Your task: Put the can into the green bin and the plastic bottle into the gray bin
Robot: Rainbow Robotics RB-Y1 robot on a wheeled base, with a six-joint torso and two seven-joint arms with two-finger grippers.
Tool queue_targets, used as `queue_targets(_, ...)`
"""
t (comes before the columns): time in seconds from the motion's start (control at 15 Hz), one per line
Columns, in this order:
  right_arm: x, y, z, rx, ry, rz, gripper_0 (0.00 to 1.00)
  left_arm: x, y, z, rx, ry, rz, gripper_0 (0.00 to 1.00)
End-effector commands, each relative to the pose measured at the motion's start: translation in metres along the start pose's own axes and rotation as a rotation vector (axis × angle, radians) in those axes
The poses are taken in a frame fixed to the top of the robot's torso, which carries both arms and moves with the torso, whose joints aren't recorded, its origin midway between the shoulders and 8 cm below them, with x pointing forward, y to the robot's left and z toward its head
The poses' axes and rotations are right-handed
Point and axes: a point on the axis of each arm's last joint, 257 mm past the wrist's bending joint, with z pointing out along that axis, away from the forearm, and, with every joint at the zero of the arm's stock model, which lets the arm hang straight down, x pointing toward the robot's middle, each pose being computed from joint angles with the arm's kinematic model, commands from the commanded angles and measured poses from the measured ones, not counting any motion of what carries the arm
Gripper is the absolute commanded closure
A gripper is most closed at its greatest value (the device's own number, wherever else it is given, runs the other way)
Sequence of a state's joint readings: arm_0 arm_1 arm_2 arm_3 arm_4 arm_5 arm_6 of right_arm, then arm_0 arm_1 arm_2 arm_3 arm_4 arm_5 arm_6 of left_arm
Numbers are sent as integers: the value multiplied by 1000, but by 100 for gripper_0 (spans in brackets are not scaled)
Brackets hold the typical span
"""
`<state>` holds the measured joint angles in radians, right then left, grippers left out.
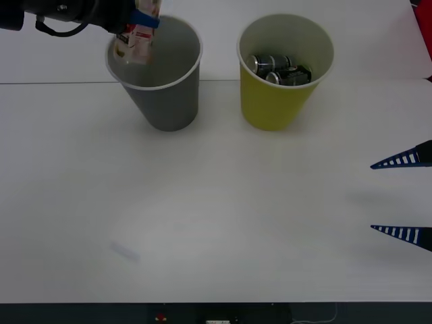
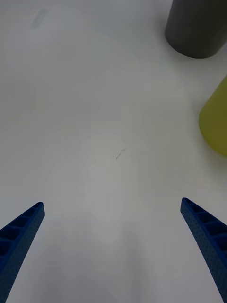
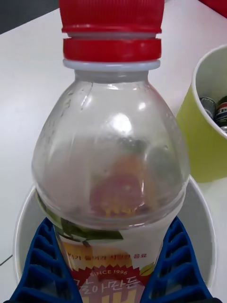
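Note:
My left gripper [image 1: 140,27] is shut on the plastic bottle [image 1: 135,44], holding it over the mouth of the gray bin [image 1: 165,101]. Up close, the plastic bottle [image 3: 111,156] shows its red cap and its label between the blue fingers [image 3: 40,265], with the gray bin's pale rim [image 3: 203,227] just below. The green bin [image 1: 280,94] stands to the right of the gray one and holds dark cans [image 1: 280,69]; the green bin [image 3: 203,142] and its cans also show in the left wrist view. My right gripper [image 1: 403,197] hangs open at the right edge, low over the table.
The white table [image 1: 216,216] stretches bare in front of both bins. In the right wrist view the gray bin [image 2: 196,28] and the green bin [image 2: 215,123] stand ahead of the open blue fingers [image 2: 21,236]. A red object [image 1: 425,27] sits at the far right.

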<state>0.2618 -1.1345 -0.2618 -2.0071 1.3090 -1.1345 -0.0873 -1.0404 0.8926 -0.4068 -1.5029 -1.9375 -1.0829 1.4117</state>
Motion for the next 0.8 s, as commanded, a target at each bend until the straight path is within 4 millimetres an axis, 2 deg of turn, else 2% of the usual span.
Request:
queue_targets(0.07, 0, 0, 0, 0, 0, 0, 0, 6, -2, 4, 3, 18, 7, 100)
queue_targets(0.13, 0, 0, 0, 0, 0, 0, 0, 7, -4, 4, 6, 20, 6, 76)
queue_targets(0.2, 0, 0, 0, 0, 0, 0, 0, 7, -4, 4, 9, 20, 5, 28)
queue_targets(0.27, 0, 0, 0, 0, 0, 0, 0, 6, -5, 4, 13, 19, 10, 5)
queue_targets(0.33, 0, 0, 0, 0, 0, 0, 0, 6, -6, 4, 17, 19, 19, 0)
queue_targets(0.53, 0, 0, 0, 0, 0, 0, 0, -3, -13, 0, 35, -8, 64, 0)
queue_targets(0.67, 0, 0, 0, 0, 0, 0, 0, -12, -16, -13, 86, -67, 72, 0)
queue_targets(0.8, 0, 0, 0, 0, 0, 0, 0, -13, -25, -23, 153, -127, 71, 0)
